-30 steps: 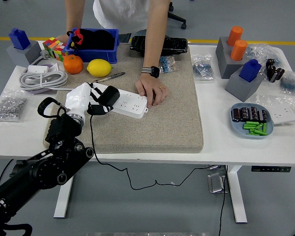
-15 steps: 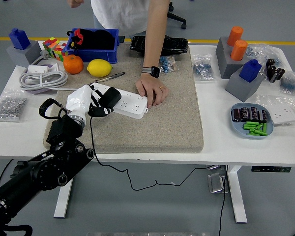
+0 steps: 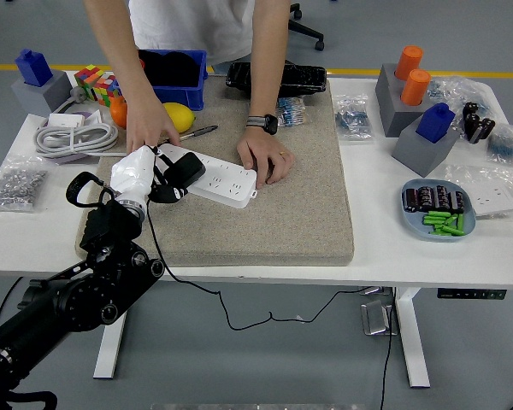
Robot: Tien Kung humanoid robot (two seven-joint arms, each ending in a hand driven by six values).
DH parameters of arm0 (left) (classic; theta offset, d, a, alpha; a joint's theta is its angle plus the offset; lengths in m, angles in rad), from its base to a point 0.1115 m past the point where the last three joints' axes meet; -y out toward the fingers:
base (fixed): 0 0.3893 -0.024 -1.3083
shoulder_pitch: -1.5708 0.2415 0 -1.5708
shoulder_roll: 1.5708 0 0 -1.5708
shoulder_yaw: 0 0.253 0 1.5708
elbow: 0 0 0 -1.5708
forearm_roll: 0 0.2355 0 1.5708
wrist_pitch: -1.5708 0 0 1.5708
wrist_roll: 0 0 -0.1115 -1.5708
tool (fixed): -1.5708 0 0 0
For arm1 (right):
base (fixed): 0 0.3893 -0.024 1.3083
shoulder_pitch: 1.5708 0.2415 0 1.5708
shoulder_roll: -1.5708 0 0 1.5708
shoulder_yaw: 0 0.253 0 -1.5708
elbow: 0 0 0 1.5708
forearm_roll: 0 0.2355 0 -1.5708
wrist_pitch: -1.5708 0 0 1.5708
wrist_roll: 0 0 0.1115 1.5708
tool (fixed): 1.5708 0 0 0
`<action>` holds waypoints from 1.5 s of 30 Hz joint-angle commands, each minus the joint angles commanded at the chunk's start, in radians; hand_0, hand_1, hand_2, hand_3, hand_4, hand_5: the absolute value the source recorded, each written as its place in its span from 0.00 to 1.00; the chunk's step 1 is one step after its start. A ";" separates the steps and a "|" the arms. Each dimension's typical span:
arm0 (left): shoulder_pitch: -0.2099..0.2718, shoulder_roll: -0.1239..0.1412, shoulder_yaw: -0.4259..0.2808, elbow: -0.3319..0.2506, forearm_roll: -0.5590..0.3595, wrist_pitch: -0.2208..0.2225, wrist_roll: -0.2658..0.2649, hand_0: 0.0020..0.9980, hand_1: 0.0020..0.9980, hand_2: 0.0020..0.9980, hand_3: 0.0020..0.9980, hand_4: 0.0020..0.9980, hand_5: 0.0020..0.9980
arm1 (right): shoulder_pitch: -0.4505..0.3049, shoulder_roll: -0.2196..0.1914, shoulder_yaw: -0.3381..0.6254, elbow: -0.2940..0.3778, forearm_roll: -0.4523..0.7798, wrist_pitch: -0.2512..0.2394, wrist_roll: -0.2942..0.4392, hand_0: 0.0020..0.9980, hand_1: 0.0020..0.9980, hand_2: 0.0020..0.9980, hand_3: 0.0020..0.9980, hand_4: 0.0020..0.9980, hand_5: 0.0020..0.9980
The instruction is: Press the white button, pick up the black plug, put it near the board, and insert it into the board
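Since a moment ago, the person across the table has brought a second hand down beside my left hand, close to the near end of the power strip; their other hand stays pressed on the strip's far end. My own hand has barely shifted. Its fingers are curled around the black plug, holding it over the left end of the strip, its cord trailing down off the table's front edge.

I judge that I am at the insertion step: the plug sits above the sockets, but I cannot tell whether its prongs are seated. What comes next, I think, is lining the prongs up with a socket and pushing straight down while the person steadies the strip.

Room is tight. The person's hand lies almost touching mine on the far side, and a pen and lemon lie just beyond. The grey mat toward the near edge of the table is open, so that side is free for pulling back.
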 joint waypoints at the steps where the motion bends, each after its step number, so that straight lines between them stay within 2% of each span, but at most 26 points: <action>1: 0.000 0.000 0.000 0.000 -0.001 0.000 0.001 0.25 0.27 0.29 0.52 0.84 0.00 | 0.000 0.000 0.000 0.000 0.000 0.000 0.000 0.82 0.70 0.70 0.65 0.77 0.42; 14: 0.003 -0.004 0.000 0.000 -0.006 -0.006 0.021 0.24 0.27 0.29 0.53 0.82 0.00 | 0.000 0.000 -0.001 0.000 -0.001 -0.003 0.002 0.82 0.70 0.70 0.65 0.77 0.42; 22: 0.001 -0.004 -0.002 0.002 -0.022 -0.031 0.040 0.25 0.28 0.30 0.53 0.82 0.00 | 0.002 0.001 0.001 0.000 -0.001 -0.003 0.003 0.82 0.70 0.70 0.65 0.77 0.42; 23: 0.001 -0.004 -0.003 0.003 -0.028 -0.036 0.039 0.34 0.47 0.41 0.54 0.92 0.09 | 0.002 0.001 0.002 0.000 -0.001 -0.003 0.003 0.82 0.70 0.70 0.65 0.77 0.42; 28: 0.002 -0.003 -0.007 0.005 -0.056 -0.054 0.021 0.34 0.47 0.41 0.54 0.92 0.09 | 0.002 0.001 0.002 -0.001 -0.002 -0.003 0.004 0.82 0.70 0.70 0.65 0.77 0.42; 29: 0.002 -0.003 -0.007 0.005 -0.058 -0.056 0.019 0.46 0.60 0.49 0.60 0.96 0.17 | 0.001 0.001 0.001 -0.001 -0.002 -0.003 0.004 0.82 0.70 0.70 0.65 0.77 0.42; 34: 0.002 -0.005 -0.006 0.006 -0.065 -0.059 0.008 0.46 0.60 0.49 0.60 0.96 0.17 | 0.001 0.002 0.000 -0.001 -0.002 -0.002 0.004 0.82 0.70 0.70 0.65 0.77 0.42; 35: 0.003 -0.005 -0.006 0.006 -0.066 -0.059 0.007 0.62 0.69 0.59 0.65 1.00 0.27 | 0.001 0.001 0.000 -0.001 -0.002 -0.002 0.004 0.82 0.70 0.70 0.65 0.78 0.42; 40: 0.004 -0.005 -0.008 0.007 -0.075 -0.063 0.002 0.62 0.69 0.59 0.65 1.00 0.27 | 0.001 0.001 0.000 -0.002 -0.002 -0.002 0.005 0.82 0.70 0.70 0.65 0.78 0.42; 41: 0.003 -0.005 -0.009 0.007 -0.075 -0.063 0.002 0.72 0.78 0.65 0.70 1.00 0.36 | 0.001 0.000 -0.001 -0.002 -0.001 -0.002 0.005 0.82 0.70 0.70 0.65 0.78 0.42; 45: 0.003 -0.004 -0.011 0.003 -0.074 -0.067 0.005 0.72 0.78 0.65 0.70 1.00 0.36 | 0.001 0.001 0.000 -0.002 -0.001 -0.003 0.005 0.82 0.70 0.70 0.65 0.78 0.42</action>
